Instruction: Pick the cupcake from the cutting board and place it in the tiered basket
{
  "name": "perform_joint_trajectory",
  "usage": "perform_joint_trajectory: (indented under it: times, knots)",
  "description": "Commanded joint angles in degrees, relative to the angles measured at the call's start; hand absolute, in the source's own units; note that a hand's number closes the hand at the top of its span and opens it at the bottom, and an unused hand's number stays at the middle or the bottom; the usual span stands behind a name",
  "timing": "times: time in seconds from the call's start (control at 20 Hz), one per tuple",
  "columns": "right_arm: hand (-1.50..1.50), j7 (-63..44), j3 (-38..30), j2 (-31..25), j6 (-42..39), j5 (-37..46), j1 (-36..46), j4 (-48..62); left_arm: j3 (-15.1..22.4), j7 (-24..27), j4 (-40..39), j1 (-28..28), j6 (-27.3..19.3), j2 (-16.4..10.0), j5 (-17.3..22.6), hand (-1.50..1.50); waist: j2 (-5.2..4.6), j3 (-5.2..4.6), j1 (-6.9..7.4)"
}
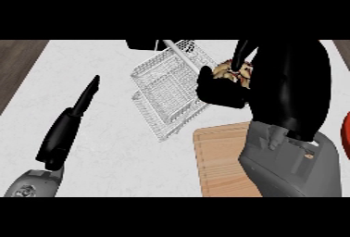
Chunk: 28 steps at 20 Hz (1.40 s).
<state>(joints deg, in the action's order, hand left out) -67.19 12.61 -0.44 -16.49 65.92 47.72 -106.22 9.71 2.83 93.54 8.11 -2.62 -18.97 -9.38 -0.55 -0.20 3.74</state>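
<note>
Cutting board (219, 162): wooden, at the counter's (123, 148) near edge, right of centre; the right forearm crosses its right side.
Left hand (68, 122): near-left part of the counter, fingers straight, holding nothing.
Red object (346, 139): at the right edge, cut off; kind unclear.
Right hand (287, 83): far right, thumb and fingers curled round the cupcake.
Cupcake (231, 71): in the right hand, off the board, just beside the basket's right rim; contact unclear.
Tiered basket (167, 88): white wire, far centre, set askew to the counter's edges.
</note>
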Motion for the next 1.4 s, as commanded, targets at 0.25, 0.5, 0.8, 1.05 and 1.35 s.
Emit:
perform_joint_trajectory:
  times: [0.25,0.5,0.8,1.05,1.35]
  knots:
    - [1.50,-7.7,-5.3,0.4,14.5,-6.5,13.1,27.8,0.5,-0.2,-1.1,1.8,-0.5,1.6,-1.1,0.00,-0.37,0.07,0.28]
    - [-1.50,1.8,-10.6,0.4,29.9,-10.9,13.6,36.3,0.5,-1.4,0.4,2.4,1.1,1.0,-0.2,0.00,-0.89,0.19,1.77]
    - [-1.50,9.7,-10.8,0.4,45.6,-17.0,17.6,45.7,0.4,1.5,0.5,0.0,1.2,0.6,-0.7,0.00,-0.75,0.14,2.16]
    - [-1.50,12.5,-12.5,0.4,59.2,-8.9,20.6,50.4,0.0,-0.8,1.3,-0.7,1.0,0.4,-1.1,0.00,-0.23,0.13,0.47]
    - [-1.50,1.3,-16.8,-1.1,62.3,4.3,19.5,46.1,-3.1,0.1,1.1,-2.5,0.2,-0.4,-0.3,0.00,1.13,0.13,-3.64]
